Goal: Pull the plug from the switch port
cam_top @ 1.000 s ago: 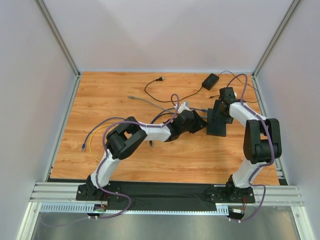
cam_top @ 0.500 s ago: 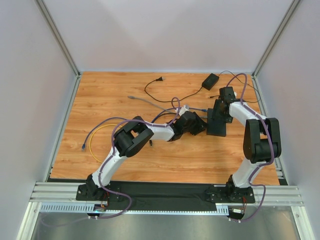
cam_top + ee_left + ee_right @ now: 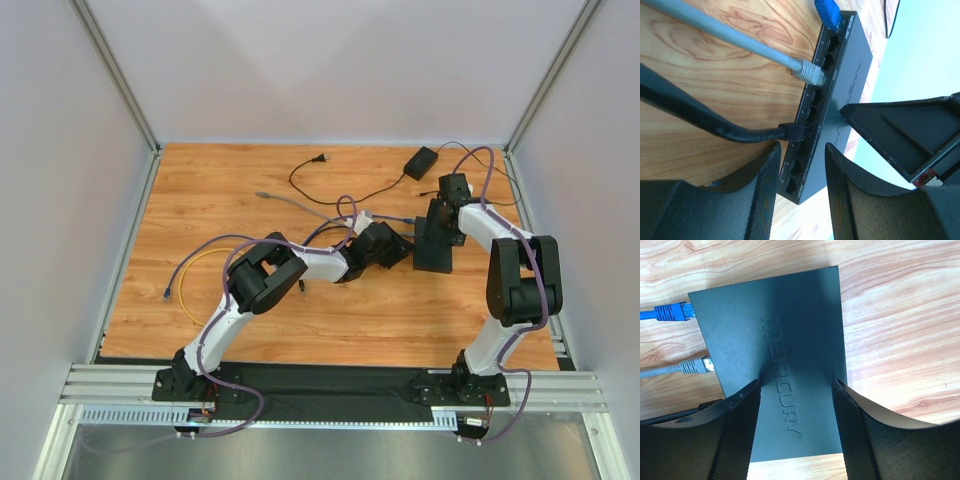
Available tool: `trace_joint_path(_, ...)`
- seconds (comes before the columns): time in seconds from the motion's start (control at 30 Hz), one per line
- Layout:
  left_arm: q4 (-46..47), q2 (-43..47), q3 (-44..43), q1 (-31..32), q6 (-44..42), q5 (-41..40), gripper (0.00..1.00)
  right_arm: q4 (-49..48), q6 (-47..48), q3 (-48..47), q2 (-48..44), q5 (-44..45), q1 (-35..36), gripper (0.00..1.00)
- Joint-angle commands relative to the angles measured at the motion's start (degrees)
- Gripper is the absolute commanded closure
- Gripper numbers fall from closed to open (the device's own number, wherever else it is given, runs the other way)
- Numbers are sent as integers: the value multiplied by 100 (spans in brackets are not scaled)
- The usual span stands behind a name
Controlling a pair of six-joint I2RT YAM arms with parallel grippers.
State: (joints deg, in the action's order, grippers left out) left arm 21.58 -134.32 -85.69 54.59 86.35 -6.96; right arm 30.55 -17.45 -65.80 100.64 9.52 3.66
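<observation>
- Top external view: the largest thing I see is the orange-brown wood-grain table [image 3: 200, 190], walled by pale grey panels
- The white-and-black left arm [image 3: 300, 262] stretches across the middle of the table towards the right, and the white-and-black right arm [image 3: 520, 280] bends in over the far right part
- The flat black rectangular switch box [image 3: 790, 325] lies flat on the wood right of centre, between the two wrists, with MERCURY embossed on its top face and its row of ports facing the left arm
- The right gripper [image 3: 796, 383] hangs over the switch box with its fingers set wide apart; in the left wrist view one tip seems to touch the top face, and it grips nothing
- The left gripper [image 3: 802, 146] faces the port edge, its fingers a narrow gap apart and holding nothing that I can make out
- A small black power-adapter brick [image 3: 421, 160] sits near the far edge, beyond the switch box and apart from it
- Loose purple and yellow cables [image 3: 185, 275] curl on the left side, partly under the left arm
- A thick black cable [image 3: 690, 110] ends in a small black plug [image 3: 792, 131], seated in a port just ahead of the left fingertips; I cannot tell whether they touch it
- A pale grey plug [image 3: 809, 73] on a grey cable [image 3: 715, 30] sits a few ports further along
- A bright blue plug [image 3: 827, 12] fills a port near the far end of the row
</observation>
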Motion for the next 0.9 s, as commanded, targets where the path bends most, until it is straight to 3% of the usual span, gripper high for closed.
trace_joint_path(0.0,-137,64,-18,-45,128,-253,51,118,111,-3,175,50,-23,40)
trace_joint_path(0.5,-242,-94,-132,-62,242,-499,57,145,110,-56,272,129,-23,40)
trace_joint_path(0.87,-269,-261,-334,-71,172,-192,57,154,137,-56,289,182,-23,40)
